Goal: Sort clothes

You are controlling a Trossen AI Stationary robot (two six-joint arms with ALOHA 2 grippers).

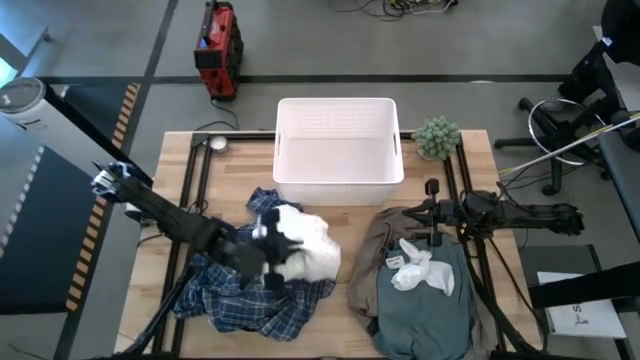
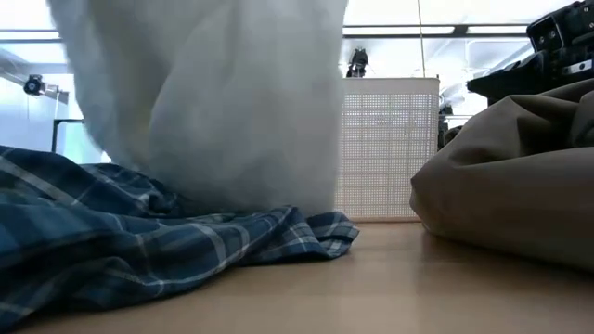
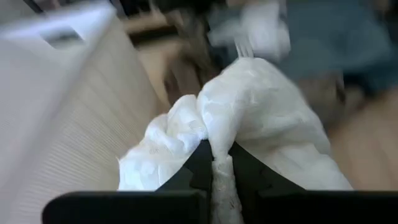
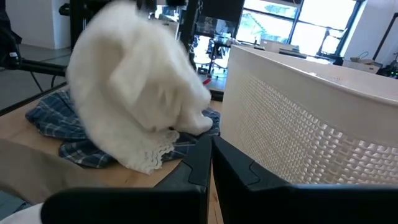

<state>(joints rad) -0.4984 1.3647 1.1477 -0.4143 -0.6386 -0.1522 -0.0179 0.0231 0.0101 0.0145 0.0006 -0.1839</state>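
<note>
My left gripper (image 1: 270, 247) is shut on the white textured top (image 1: 308, 248), over the blue-white plaid shirt (image 1: 245, 295) that lies spread on the table's near left. In the low view the top (image 2: 204, 102) hangs down onto the plaid shirt (image 2: 139, 250). My right gripper (image 4: 210, 152) is shut and empty at the table's right, above a pile made of the taupe garment (image 1: 372, 255), a grey-blue garment (image 1: 425, 315) and the small white piece (image 1: 420, 270). The white bin (image 1: 338, 150) stands at the far middle. My left gripper pinches a bunched fold of the white top (image 3: 219, 146) between its two fingers, coming from the table's left. The top bulges out beyond the fingertips. It is raised, and its lower part (image 2: 232, 199) hangs down to the plaid shirt.
A small green plant (image 1: 437, 137) stands at the bin's right. Black rails run along the table on both sides (image 1: 195, 185). Bare wood shows between the two piles (image 2: 390, 278). A red device (image 1: 217, 50) sits on the floor beyond the table.
</note>
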